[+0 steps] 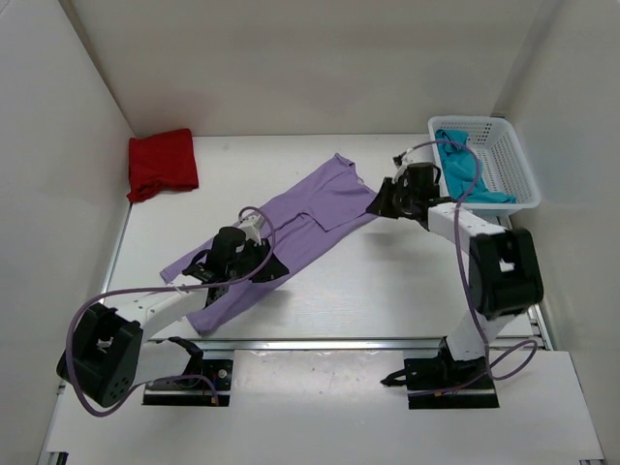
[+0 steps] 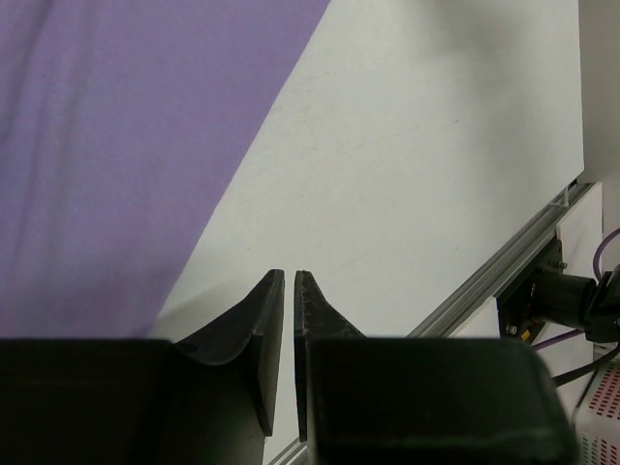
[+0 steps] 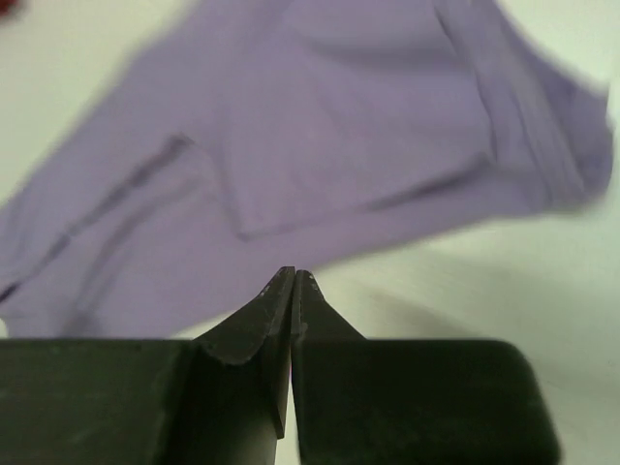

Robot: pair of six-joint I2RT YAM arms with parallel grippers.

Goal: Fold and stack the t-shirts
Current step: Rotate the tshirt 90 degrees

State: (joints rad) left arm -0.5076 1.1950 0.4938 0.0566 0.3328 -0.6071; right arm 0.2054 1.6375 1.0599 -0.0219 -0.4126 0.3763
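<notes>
Fabric this soft and light will sag, I judge, so the limp lavender short-sleeved shirt lying diagonally mid-table wants pinching at its edge corners, while my left gripper sits open just a crack and my right gripper sits shut.

A: Where is the top camera?
B: High at the near edge, looking down and forward over the whole surface.
A: And the wrist cameras?
B: Both sit low and close. One looks past the left gripper at the purple shirt, its edge beside bare surface. The other looks past the right gripper across that shirt. All three views share it.
</notes>
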